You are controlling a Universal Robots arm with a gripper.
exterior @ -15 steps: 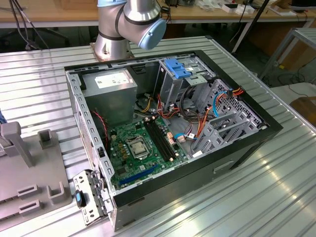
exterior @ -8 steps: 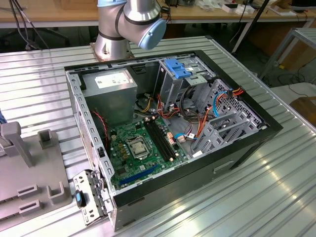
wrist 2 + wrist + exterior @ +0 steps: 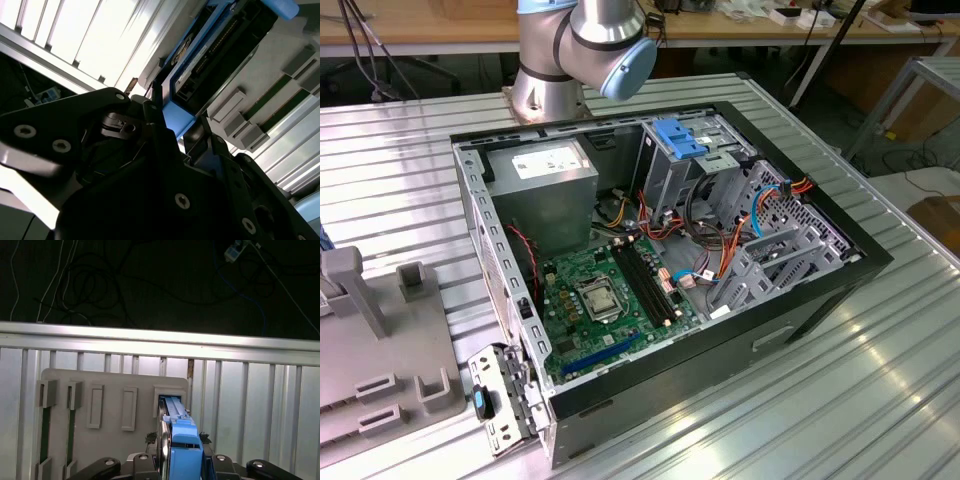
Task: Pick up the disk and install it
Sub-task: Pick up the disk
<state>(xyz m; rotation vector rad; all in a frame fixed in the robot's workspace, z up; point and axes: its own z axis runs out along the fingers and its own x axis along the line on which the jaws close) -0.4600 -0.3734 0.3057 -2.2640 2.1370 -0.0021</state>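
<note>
First wrist view, tool: the tool (image 3: 183, 460) is closed around the disk (image 3: 181, 432), with a black finger against each flat side of its blue carrier, as far as I can judge
Disk: it stands on edge, its far end at a pocket of the grey holder plate (image 3: 110, 385); I cannot tell whether it has lifted clear of that pocket
Holder: it lies flat on the ribbed metal tabletop (image 3: 250, 390), near the tabletop's edge; in the exterior view it sits at the exterior view's left
Computer case: the computer case (image 3: 820, 290) lies open on the same tabletop, just beside the holder, with the motherboard (image 3: 605, 300), the metal drive cage (image 3: 780, 250) and a light-blue latch plate (image 3: 680, 135) in sight
Done: by my reading, the grasp is made
Left: the disk is not yet over at the case, so carrying it across and seating it both remain
Count: one tool, one disk, one holder plate with several pockets, one open case, one motherboard, one latch plate
</note>
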